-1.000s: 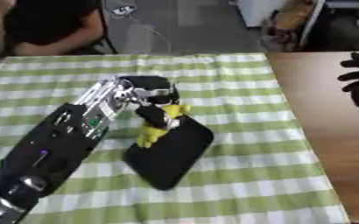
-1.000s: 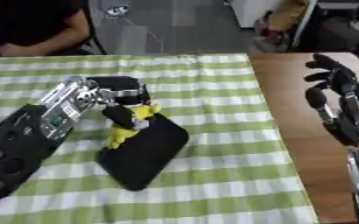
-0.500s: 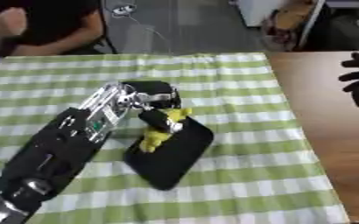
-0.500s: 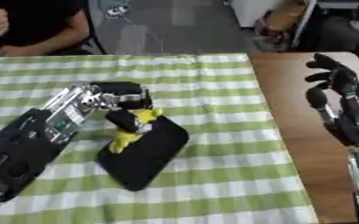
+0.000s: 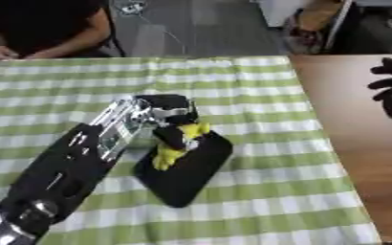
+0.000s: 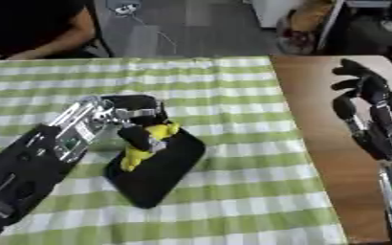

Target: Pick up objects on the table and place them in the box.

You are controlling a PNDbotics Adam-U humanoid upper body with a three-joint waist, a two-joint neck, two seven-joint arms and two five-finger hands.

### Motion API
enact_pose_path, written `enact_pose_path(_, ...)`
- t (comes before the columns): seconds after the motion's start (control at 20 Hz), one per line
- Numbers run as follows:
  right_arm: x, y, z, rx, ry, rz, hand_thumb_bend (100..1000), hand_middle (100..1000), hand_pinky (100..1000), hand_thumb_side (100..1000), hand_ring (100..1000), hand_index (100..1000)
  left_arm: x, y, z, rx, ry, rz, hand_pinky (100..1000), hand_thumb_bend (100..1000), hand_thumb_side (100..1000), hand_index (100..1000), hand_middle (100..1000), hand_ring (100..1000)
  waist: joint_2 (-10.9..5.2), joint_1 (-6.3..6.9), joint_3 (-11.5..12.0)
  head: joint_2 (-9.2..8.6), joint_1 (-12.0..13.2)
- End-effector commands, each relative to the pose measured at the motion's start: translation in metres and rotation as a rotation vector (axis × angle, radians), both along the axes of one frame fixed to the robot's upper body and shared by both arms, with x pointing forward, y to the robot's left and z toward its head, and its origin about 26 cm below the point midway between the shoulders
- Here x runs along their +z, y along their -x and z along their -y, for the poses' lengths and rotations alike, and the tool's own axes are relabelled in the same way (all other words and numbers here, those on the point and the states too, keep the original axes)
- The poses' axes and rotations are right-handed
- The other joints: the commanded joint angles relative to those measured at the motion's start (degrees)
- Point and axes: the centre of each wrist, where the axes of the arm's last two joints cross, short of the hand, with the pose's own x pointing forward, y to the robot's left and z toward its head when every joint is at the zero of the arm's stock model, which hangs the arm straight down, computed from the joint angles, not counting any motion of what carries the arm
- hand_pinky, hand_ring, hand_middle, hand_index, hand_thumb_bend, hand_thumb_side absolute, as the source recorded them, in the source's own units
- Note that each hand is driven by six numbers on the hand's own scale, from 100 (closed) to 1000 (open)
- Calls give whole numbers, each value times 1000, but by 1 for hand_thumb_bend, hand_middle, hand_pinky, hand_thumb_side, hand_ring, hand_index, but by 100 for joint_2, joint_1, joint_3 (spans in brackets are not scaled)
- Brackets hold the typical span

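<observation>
A small yellow object (image 5: 176, 145) lies over the far-left edge of a flat black box (image 5: 189, 168) in the middle of the green-checked cloth. My left hand (image 5: 166, 117) comes in from the lower left and curls its fingers round the yellow object above the box. My right hand (image 6: 368, 112) idles at the right over the bare wood, fingers up and relaxed, holding nothing.
The green-and-white checked cloth (image 5: 258, 95) covers most of the table; a strip of brown wood (image 5: 350, 110) runs along the right. A person in black sits beyond the far left edge, arms resting there.
My left hand and the yellow object have barely moved over the box. The whole picture has not shifted, so the camera held still. The person's arm at the far edge has lowered.
</observation>
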Motion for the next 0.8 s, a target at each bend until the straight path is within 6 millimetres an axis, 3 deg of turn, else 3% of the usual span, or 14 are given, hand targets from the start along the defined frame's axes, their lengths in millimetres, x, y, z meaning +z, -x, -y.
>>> enact_pose_path(0.05,13,-1,1,6,8,39,665,778,581,1000,685,938,10,-1,1,-27,-13,38,124,100,315,451,342,214,-62,-13,-5,-65,45)
enact_pose_path(0.15,13,-1,1,4,8,39,665,778,581,1000,685,938,11,-1,0,-43,-33,46,213,243,343,498,392,276,-61,-15,1,-65,42)
enact_pose_path(0.2,13,-1,1,4,8,39,665,778,581,1000,685,938,11,-1,0,-51,-44,51,225,258,345,501,397,283,-60,-16,4,-65,42)
enact_pose_path(0.3,13,-1,1,3,8,38,666,778,581,1000,685,938,13,0,0,-63,-64,63,425,638,427,607,501,410,-59,-18,10,-62,38)
enact_pose_path(0.35,13,-1,1,3,7,38,665,778,581,1000,684,938,13,0,-1,-67,-77,66,478,772,449,623,518,438,-59,-19,13,-60,42)
enact_pose_path(0.4,13,-1,2,2,7,38,666,778,581,1000,684,938,14,0,-1,-71,-88,71,466,746,445,619,514,430,-59,-20,15,-59,43)
enact_pose_path(0.45,13,-1,2,1,7,37,666,778,581,1000,684,938,16,0,-2,-73,-99,82,591,949,467,685,580,517,-60,-20,18,-59,40)
enact_pose_path(0.5,13,-1,2,1,7,37,666,778,581,1000,684,938,18,0,-2,-73,-110,96,583,932,465,681,575,511,-60,-21,20,-59,38)
enact_pose_path(0.55,13,-1,2,1,7,37,665,778,581,1000,684,938,19,0,-2,-74,-119,111,674,1000,470,743,657,612,-60,-21,22,-60,38)
enact_pose_path(0.6,13,-1,2,1,6,38,665,778,581,1000,684,938,20,1,-2,-75,-127,121,674,1000,470,743,657,612,-60,-22,24,-61,38)
enact_pose_path(0.65,13,-1,2,1,6,37,666,778,581,1000,685,938,21,1,-2,-76,-137,130,733,1000,498,814,731,703,-60,-23,28,-60,37)
enact_pose_path(0.7,13,-1,2,1,7,37,666,778,581,1000,685,938,22,1,-2,-77,-147,136,702,1000,485,771,692,653,-59,-25,30,-60,38)
enact_pose_path(0.75,13,-1,2,0,7,37,666,778,581,1000,684,938,22,1,-2,-77,-154,139,793,1000,526,896,830,804,-59,-26,32,-61,40)
enact_pose_path(0.8,13,-1,2,0,7,37,667,778,581,1000,684,938,22,1,-2,-78,-162,141,785,1000,522,888,818,792,-58,-27,33,-63,41)
